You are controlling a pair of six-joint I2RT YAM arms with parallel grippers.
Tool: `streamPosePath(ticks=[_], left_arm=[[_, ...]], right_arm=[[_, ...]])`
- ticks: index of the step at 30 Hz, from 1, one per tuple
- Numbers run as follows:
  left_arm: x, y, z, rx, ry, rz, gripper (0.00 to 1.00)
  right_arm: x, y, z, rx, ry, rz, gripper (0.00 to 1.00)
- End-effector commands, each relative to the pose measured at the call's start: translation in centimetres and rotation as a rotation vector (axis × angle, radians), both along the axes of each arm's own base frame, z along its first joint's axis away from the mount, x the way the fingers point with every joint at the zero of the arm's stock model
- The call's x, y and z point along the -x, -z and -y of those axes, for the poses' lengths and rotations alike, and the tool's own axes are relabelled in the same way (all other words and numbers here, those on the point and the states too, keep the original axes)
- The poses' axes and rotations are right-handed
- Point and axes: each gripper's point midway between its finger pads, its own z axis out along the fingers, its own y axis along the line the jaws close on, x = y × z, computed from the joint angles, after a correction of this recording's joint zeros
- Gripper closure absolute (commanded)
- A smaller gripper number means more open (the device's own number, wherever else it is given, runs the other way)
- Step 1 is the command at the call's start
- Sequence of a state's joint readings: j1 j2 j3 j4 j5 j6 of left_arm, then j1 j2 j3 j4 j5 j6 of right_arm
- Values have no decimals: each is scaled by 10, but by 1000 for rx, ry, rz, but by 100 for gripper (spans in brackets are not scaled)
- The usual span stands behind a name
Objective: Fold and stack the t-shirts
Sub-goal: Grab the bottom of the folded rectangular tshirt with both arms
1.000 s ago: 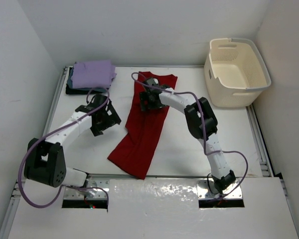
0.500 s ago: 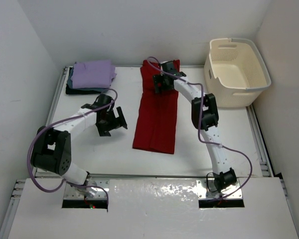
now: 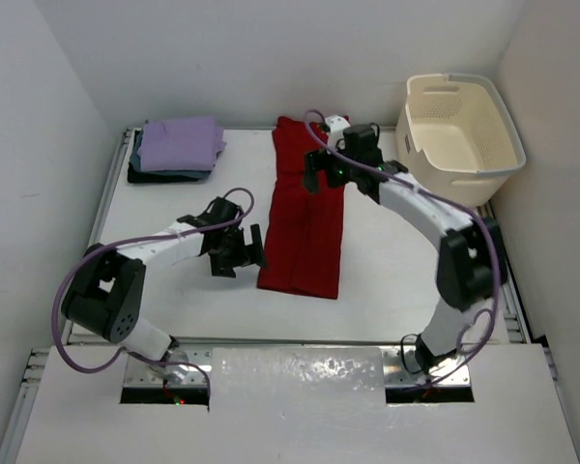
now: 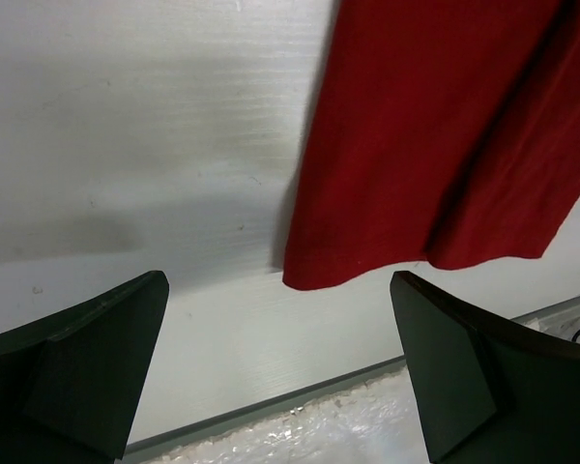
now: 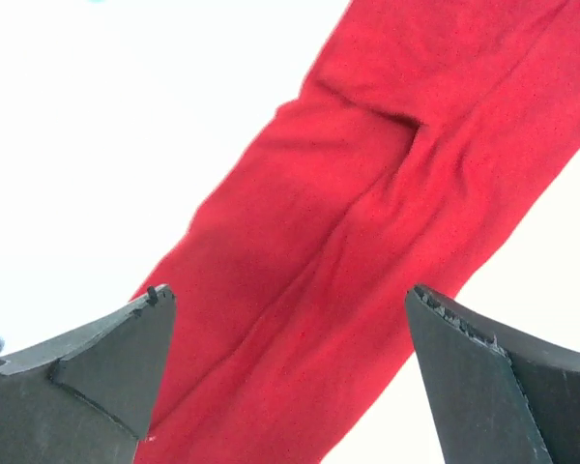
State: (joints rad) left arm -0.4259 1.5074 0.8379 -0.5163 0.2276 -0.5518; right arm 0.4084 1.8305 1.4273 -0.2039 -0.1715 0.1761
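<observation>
The red t-shirt (image 3: 304, 217) lies in the middle of the table as a long narrow strip running from far to near. My left gripper (image 3: 250, 253) is open, low and just left of the strip's near left corner (image 4: 304, 278); its fingers (image 4: 77, 367) hold nothing. My right gripper (image 3: 321, 178) hangs open above the strip's far part, red cloth (image 5: 367, 232) showing between its spread fingers (image 5: 106, 358). At the far left a folded lavender t-shirt (image 3: 180, 143) tops a stack, with teal-blue (image 3: 136, 147) and black (image 3: 164, 178) cloth under it.
A cream laundry basket (image 3: 464, 164) stands at the far right corner. The table's near rail (image 4: 271, 408) runs close below my left gripper. White walls close in the left, far and right sides.
The red t-shirt went from a slanted, skewed strip to a straight one. My right gripper moved farther away along it and lifted. My left gripper moved right to the strip's near left corner.
</observation>
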Motion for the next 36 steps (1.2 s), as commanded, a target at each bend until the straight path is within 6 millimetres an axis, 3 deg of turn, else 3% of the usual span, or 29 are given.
streamPosePath(ticks=[1, 3, 4, 6, 7, 9, 10, 14, 15, 21, 26, 28, 29, 33, 36], left_arm=[[1, 0, 18, 63, 40, 29, 0], [6, 5, 23, 93, 53, 17, 0], [16, 12, 22, 94, 59, -11, 0], [21, 20, 19, 84, 57, -17, 0], [24, 26, 15, 70, 50, -27, 1], [25, 32, 16, 70, 53, -29, 11], [27, 36, 14, 68, 52, -36, 14], [25, 41, 17, 85, 55, -24, 24], [27, 43, 16, 81, 48, -31, 32], [40, 53, 15, 71, 51, -50, 49], [43, 63, 14, 59, 43, -75, 65], [41, 66, 14, 58, 44, -79, 68], [40, 66, 14, 55, 43, -82, 78], [39, 65, 15, 52, 44, -81, 99], [40, 63, 14, 48, 39, -83, 100]], right_arm=[[51, 11, 5, -69, 15, -13, 1], [82, 29, 14, -77, 81, -81, 1], [110, 47, 26, -68, 102, -137, 1], [137, 64, 32, -82, 140, -205, 1], [160, 87, 42, -59, 153, -269, 1], [181, 91, 43, -89, 164, -315, 1], [196, 103, 47, -83, 169, -357, 1], [227, 114, 38, -156, 173, -449, 1], [236, 119, 39, -166, 168, -476, 1], [254, 134, 50, -150, 243, -549, 1], [258, 136, 45, -204, 251, -568, 2], [260, 140, 45, -209, 261, -585, 5], [260, 141, 45, -212, 261, -591, 7], [261, 144, 43, -227, 275, -607, 19], [261, 148, 41, -236, 292, -629, 26]])
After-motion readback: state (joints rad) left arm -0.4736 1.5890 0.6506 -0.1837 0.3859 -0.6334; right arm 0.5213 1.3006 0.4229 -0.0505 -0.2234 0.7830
